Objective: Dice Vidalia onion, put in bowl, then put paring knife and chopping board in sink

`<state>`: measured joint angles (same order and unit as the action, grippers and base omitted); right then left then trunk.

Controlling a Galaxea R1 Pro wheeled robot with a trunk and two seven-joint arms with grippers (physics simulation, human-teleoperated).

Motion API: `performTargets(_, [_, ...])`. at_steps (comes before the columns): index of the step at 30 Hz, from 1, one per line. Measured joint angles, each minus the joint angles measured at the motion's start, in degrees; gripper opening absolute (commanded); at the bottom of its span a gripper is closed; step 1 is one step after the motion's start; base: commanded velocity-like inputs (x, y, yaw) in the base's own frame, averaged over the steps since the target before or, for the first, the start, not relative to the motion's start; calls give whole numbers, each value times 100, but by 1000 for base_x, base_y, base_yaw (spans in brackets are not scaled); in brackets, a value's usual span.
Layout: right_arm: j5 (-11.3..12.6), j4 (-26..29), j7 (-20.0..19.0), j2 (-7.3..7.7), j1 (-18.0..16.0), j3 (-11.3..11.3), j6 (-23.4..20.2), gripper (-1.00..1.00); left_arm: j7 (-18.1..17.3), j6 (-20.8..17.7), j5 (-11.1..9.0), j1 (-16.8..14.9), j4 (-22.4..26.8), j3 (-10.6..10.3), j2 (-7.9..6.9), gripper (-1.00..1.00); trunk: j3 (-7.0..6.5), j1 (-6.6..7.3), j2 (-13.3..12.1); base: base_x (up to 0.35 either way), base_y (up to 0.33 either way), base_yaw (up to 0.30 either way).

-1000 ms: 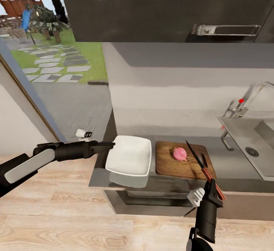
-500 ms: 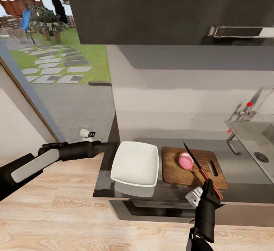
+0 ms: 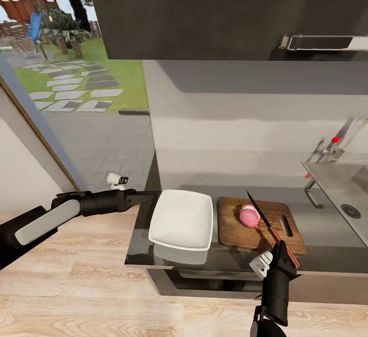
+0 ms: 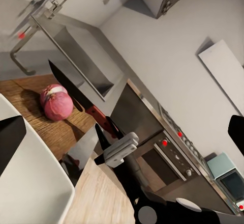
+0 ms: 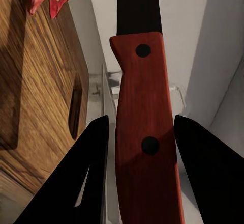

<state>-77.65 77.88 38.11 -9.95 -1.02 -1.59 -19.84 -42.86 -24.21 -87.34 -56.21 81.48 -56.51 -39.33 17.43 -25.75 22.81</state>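
While the right gripper (image 3: 282, 251) at the lower right of the head view is clamped on the red handle of the paring knife (image 3: 267, 227), its dark blade slants up across the chopping board (image 3: 235, 227) beside the pink onion (image 3: 249, 217), which rests on the board. The white bowl (image 3: 181, 220) sits just left of the board on the countertop (image 3: 327, 235). The left gripper (image 3: 148, 194) reaches the bowl's upper left corner; I cannot tell how far its fingers are parted. The sink (image 3: 352, 194) lies at the right edge
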Motion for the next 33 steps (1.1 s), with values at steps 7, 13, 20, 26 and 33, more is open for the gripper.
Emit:
performTargets(7, [-3,0,1,0,0,0,-5,-100,0,0,5,0,0,0,3,100,0,0,0,0,0,0])
performTargets(13, [18,-2,4,0,0,-1,5,-100,0,0,5,0,0,0,0,100,-23,0,0,0,0,0])
performTargets(20, [27,-2,113,0,0,0,10,-100,0,0,5,0,-2,0,1,100,-83,0,0,0,0,0])
performTargets(26, [33,-2,169,0,0,0,11,-100,5,0,5,0,0,0,5,100,-140,0,0,0,0,0])
performTargets(33, [33,-2,174,0,0,0,11,-100,8,0,5,0,0,0,7,100,-206,0,0,0,0,0])
